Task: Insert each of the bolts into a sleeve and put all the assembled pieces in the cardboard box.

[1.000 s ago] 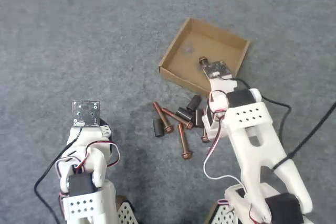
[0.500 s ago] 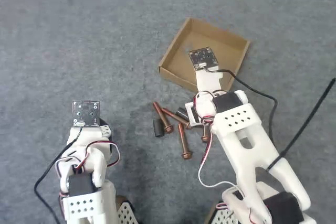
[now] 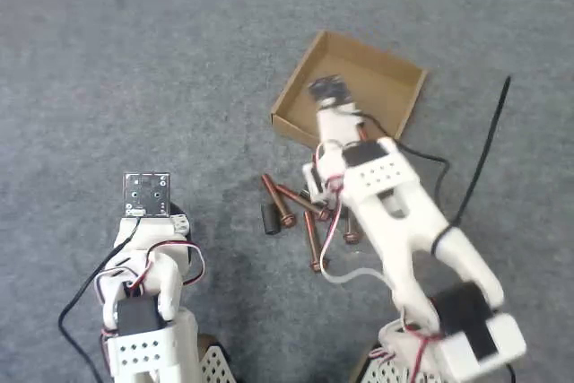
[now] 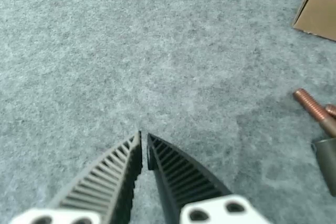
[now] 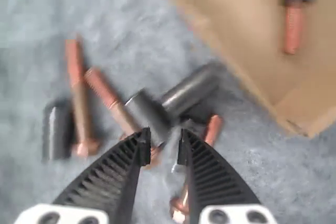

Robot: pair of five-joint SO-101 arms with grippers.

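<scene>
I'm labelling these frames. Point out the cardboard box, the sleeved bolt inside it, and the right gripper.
cardboard box point(image 3: 381, 82): high view, bare floor by the far wall.
sleeved bolt point(image 5: 294, 24): right wrist view, copper shank sticking out of the sleeve.
right gripper point(image 5: 164, 135): right wrist view, midway between its fingertips.

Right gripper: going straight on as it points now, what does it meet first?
Probably the nearer black sleeve, lying just ahead of the open right gripper; depth is unclear.
</scene>
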